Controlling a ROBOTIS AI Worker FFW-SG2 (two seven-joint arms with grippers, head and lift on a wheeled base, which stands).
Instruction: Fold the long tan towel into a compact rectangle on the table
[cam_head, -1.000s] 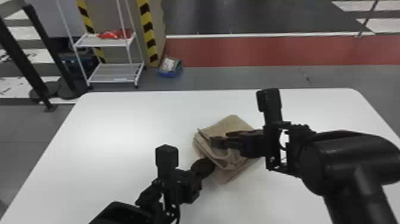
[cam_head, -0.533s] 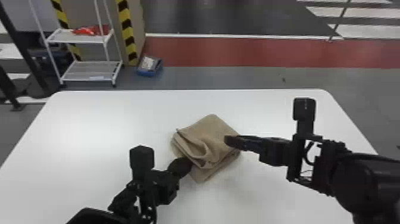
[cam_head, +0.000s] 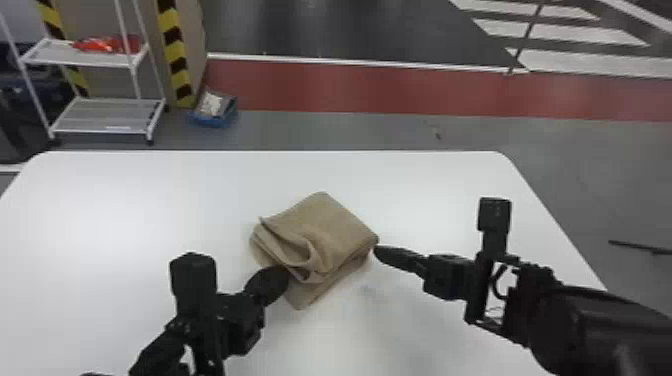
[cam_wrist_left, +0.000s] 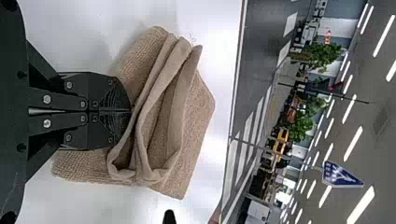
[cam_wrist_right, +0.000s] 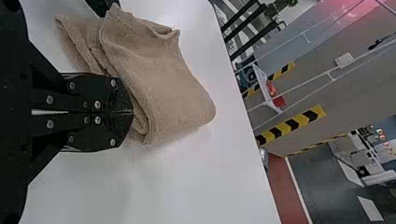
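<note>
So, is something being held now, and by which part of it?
I see no clear hold. The left gripper is shut at a loose fold of the towel, the right gripper shut near another edge; whether either pinches cloth cannot be told.

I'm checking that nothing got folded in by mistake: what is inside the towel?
The towel's loose fold shows tan cloth, with no separate object visible there. Deeper between the layers is covered, so I cannot tell what, if anything, is in there.

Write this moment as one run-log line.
towel: folded, rumpled flap on top | left end effector: shut, at near-left edge | right end effector: shut, by right corner
</note>
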